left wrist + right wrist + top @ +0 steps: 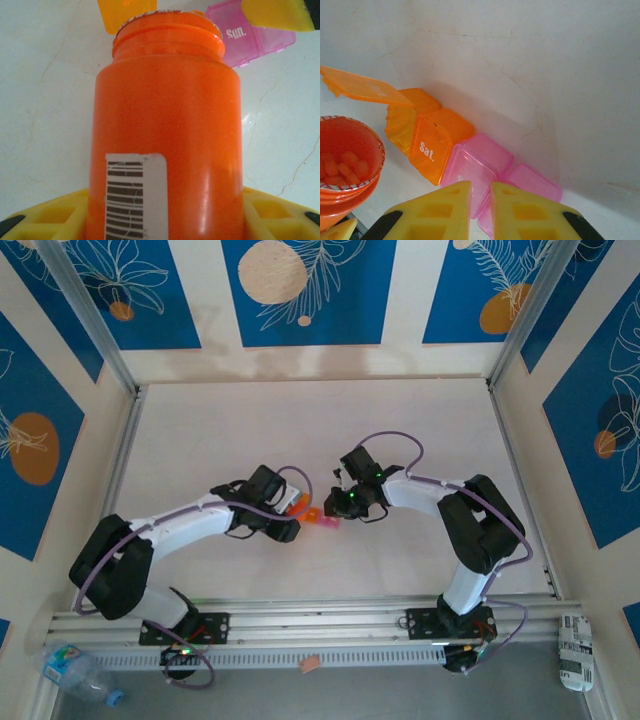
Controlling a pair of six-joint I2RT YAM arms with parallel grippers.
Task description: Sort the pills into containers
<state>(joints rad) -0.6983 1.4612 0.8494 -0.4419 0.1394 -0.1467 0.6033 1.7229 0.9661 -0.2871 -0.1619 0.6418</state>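
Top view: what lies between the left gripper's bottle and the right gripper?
The containers, an orange-and-pink strip, lie between the orange bottle and the right gripper; the top view shows it.

The light is bright and even and comes from above; the white table (300,430) carries only weak, soft shadows. Just ahead of the left pincer (165,215), the orange bottle (165,125) shows a long vertical stripe of glare, and its label (135,195) is a little blurred. Beyond the containers (465,150), ahead of the right pincer (481,192), lies a soft grey shadow. This pincer's own yellow fingers (440,210) are out of focus.
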